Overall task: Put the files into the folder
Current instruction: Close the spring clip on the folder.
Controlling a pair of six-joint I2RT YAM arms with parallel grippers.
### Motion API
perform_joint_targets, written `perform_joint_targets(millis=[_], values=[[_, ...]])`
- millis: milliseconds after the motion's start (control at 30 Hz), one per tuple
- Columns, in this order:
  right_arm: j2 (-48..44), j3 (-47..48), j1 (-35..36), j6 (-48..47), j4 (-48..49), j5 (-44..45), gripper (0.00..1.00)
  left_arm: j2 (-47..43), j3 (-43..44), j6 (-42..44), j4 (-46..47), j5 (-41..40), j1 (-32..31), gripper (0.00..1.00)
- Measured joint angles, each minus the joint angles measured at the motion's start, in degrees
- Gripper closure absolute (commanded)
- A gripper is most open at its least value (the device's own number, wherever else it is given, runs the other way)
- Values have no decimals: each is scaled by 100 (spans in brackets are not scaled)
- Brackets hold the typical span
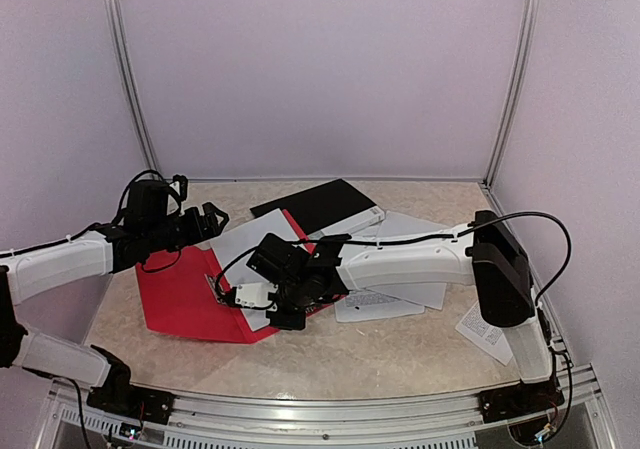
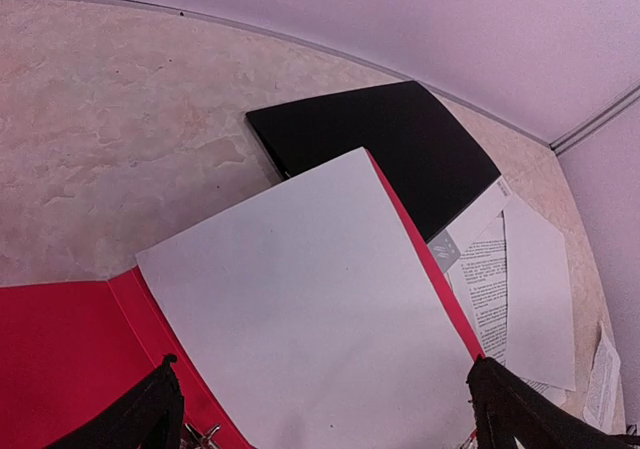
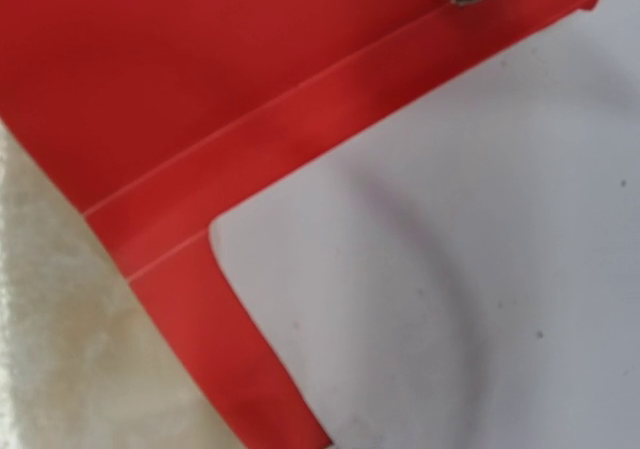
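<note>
1. Now one blank sheet (image 2: 310, 309) lies on the red folder (image 1: 175, 291), its corner under the right jaws; their width I cannot tell.
2. Left jaws stand wide.
3. Printed files (image 1: 378, 305) lie rightward, nearer the right arm (image 1: 400, 262).

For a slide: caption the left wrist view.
White sheet on open red folder, black board behind, more papers at right.

1. The folder (image 1: 175, 294) lies open on the table (image 1: 400, 354), left of centre.
2. One sheet (image 1: 245, 237) lies on the folder's right half, its far corner over a flat panel (image 1: 315, 204) behind the folder.
3. Further sheets (image 1: 405, 224) overlap one another just right of the folder, partly under the right arm (image 1: 400, 264).
4. A smaller sheet (image 1: 483, 331) lies apart at the far right, near the front edge.
</note>
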Motion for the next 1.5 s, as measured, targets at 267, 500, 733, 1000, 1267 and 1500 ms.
perform_joint_targets(millis=[267,500,733,1000,1267,1500], values=[[0,-2,0,22,-28,122,89,-2,0,0,0,0,0,4],[-79,-133,0,90,-28,291,89,-48,0,0,2,0,0,4],[-289,-350,-11,188,-37,417,88,-52,0,-2,2,7,0,4],[-424,-522,-50,280,-31,542,88,-52,0,-2,2,13,0,4],[-654,-828,-129,398,-15,675,87,-52,0,0,4,22,-2,4],[-802,-1145,-271,503,48,761,83,-37,0,2,4,20,-59,4]])
